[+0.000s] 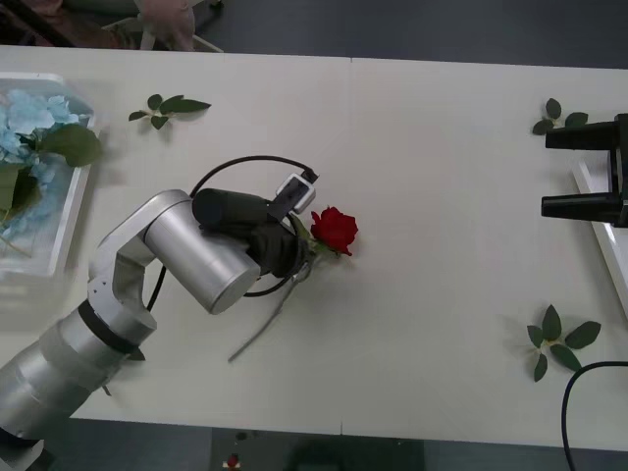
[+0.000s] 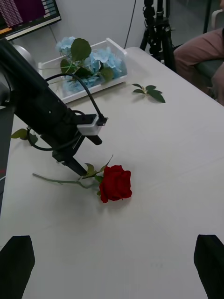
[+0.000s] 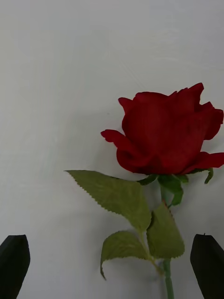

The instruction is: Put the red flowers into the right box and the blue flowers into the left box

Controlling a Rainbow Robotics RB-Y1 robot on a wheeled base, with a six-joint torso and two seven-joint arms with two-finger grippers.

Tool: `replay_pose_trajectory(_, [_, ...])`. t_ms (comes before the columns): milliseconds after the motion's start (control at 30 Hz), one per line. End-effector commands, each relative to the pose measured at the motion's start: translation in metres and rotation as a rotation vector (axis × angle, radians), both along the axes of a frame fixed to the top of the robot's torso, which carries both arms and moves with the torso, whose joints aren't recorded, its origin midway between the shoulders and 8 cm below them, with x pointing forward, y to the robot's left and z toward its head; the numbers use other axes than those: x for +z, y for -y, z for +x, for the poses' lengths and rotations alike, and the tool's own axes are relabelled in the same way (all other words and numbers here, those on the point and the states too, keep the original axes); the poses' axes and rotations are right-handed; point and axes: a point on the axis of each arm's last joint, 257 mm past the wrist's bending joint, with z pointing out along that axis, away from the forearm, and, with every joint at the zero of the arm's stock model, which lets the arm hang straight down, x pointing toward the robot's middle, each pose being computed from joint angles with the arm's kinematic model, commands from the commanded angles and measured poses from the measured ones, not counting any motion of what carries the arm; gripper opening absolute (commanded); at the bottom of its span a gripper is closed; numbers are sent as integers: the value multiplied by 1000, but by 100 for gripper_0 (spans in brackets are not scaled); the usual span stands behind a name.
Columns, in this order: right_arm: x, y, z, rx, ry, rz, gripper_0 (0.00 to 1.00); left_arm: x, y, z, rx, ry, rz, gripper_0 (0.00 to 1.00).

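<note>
Left wrist view shows the left gripper (image 3: 109,266) with fingers spread wide, straddling the red rose's (image 3: 165,133) stem just below the bloom on the table (image 3: 56,93), so it should drop squarely and pinch the stem, likely with some leaves.

No text, label, brand, number or sign can be read anywhere. A monitor (image 2: 29,14) stands far beyond the left gripper (image 2: 83,172), behind the tray of blue flowers (image 2: 88,63); it shows rows of small characters on a purple and dark ground, too small to make out. The white module (image 2: 88,127) just above that gripper bears no legible marking.
</note>
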Motion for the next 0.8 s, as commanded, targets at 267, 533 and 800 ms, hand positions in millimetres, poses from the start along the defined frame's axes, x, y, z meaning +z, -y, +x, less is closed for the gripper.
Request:
replay_pose_trajectory(267, [12,-7,0,28,75,-25,100,-13,39,3,-119,27,66,100])
replay_pose_trajectory(533, [12,-8,0,29,77,-26,100,-29,56,20,-115,29,38,100])
replay_pose_trajectory(800, [12,-8,0,27,77,-25,100,-42,52,24,-110,24,42,99])
